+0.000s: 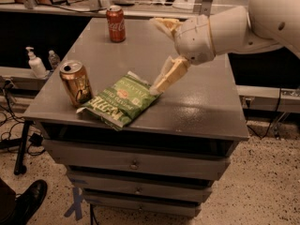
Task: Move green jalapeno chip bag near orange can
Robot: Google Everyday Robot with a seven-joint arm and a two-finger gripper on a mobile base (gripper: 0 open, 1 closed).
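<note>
The green jalapeno chip bag (121,100) lies flat near the front left of the grey cabinet top (197,102), its left end touching or almost touching the orange can (76,83), which stands upright at the left edge. My gripper (156,55) hangs above and to the right of the bag. It is open and empty, one cream finger (169,75) pointing down just past the bag's right corner, the other finger (164,24) raised higher.
A red cola can (116,24) stands at the back of the cabinet top. Drawers (136,164) run below the top. A soap dispenser (35,63) stands on a shelf to the left. A shoe (29,198) shows on the floor at bottom left.
</note>
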